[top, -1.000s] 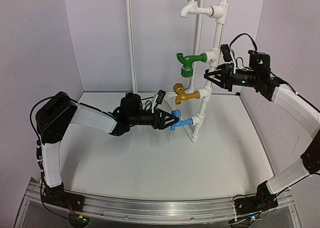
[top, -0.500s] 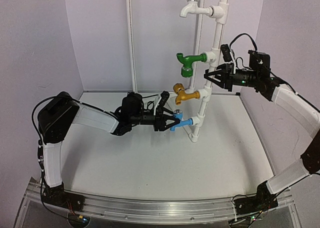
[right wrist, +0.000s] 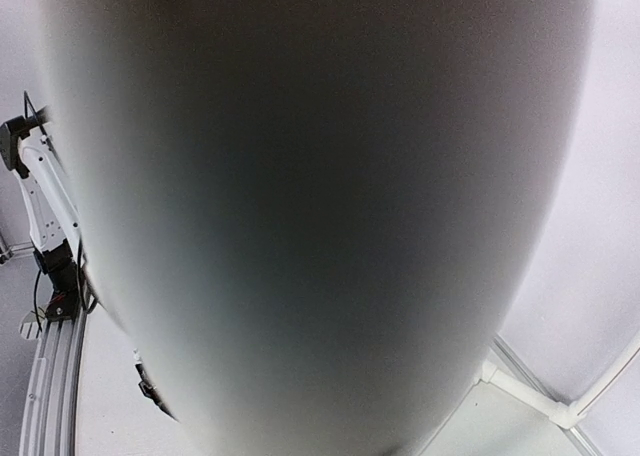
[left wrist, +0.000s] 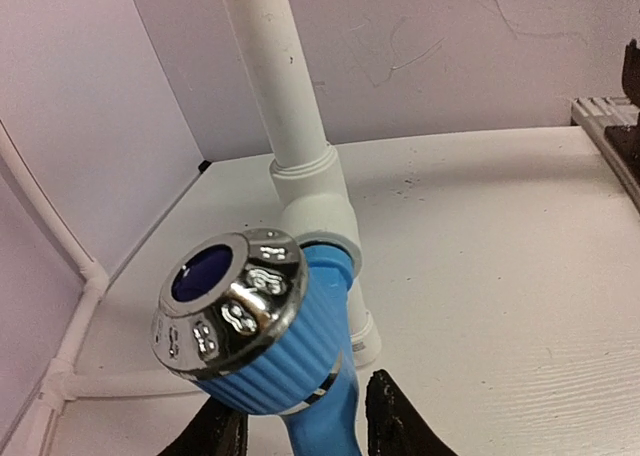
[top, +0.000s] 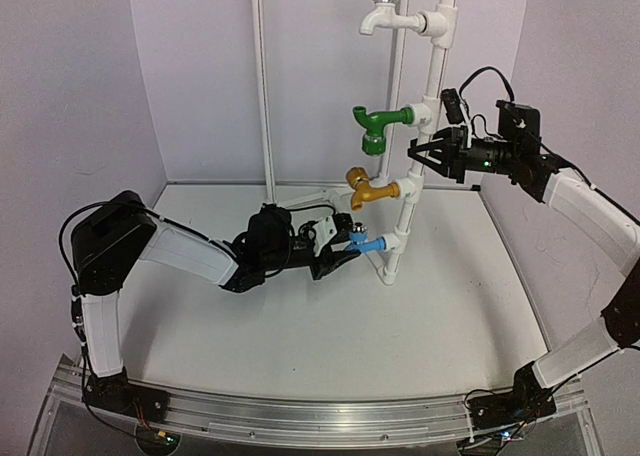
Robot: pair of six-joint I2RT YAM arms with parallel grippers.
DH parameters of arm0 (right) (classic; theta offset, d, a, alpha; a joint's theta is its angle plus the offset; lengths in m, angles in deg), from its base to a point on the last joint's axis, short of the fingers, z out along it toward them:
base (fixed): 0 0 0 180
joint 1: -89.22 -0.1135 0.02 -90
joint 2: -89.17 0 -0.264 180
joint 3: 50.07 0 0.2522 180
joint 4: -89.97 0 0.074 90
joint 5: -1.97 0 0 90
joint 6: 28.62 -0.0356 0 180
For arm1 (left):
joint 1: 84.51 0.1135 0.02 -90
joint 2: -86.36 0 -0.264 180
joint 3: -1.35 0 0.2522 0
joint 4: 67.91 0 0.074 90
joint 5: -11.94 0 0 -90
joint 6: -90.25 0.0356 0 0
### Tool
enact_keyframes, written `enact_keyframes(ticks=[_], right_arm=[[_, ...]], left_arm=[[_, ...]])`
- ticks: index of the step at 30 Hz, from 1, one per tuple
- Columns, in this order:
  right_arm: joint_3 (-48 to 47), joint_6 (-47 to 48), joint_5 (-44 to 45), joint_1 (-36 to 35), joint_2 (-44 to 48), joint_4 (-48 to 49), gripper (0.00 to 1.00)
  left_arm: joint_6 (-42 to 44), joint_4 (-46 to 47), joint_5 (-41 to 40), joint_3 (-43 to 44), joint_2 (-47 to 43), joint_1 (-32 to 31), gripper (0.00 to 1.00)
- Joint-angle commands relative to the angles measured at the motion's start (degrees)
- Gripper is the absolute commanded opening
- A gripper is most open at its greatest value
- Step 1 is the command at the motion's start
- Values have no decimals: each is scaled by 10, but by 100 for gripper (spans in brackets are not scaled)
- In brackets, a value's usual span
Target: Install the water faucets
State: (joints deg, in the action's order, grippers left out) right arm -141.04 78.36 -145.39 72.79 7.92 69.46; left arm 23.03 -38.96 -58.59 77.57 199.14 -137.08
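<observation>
- While your left gripper [top: 341,256] straddles the blue tap [left wrist: 262,326], fingers [left wrist: 392,426] either side of its neck, can't tell if it's clamped.
- Blue tap sits in the lowest fitting of the white pipe [top: 436,71].
- Your right gripper [top: 413,156] is clenched on that pipe, between the gold tap [top: 365,188] and green tap [top: 375,126].

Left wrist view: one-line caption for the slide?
Left end effector flanking the blue tap, chrome end facing the camera, at the white pipe's tee.
</observation>
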Motion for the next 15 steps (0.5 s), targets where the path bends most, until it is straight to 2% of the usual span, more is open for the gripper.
enact_keyframes(ticks=[1, 15], right_arm=[[10, -16, 38, -1, -26, -106, 0], [12, -16, 40, -1, -25, -107, 0]], left_arm=[[111, 41, 15, -14, -27, -37, 37], [453, 117, -102, -36, 43, -102, 24]])
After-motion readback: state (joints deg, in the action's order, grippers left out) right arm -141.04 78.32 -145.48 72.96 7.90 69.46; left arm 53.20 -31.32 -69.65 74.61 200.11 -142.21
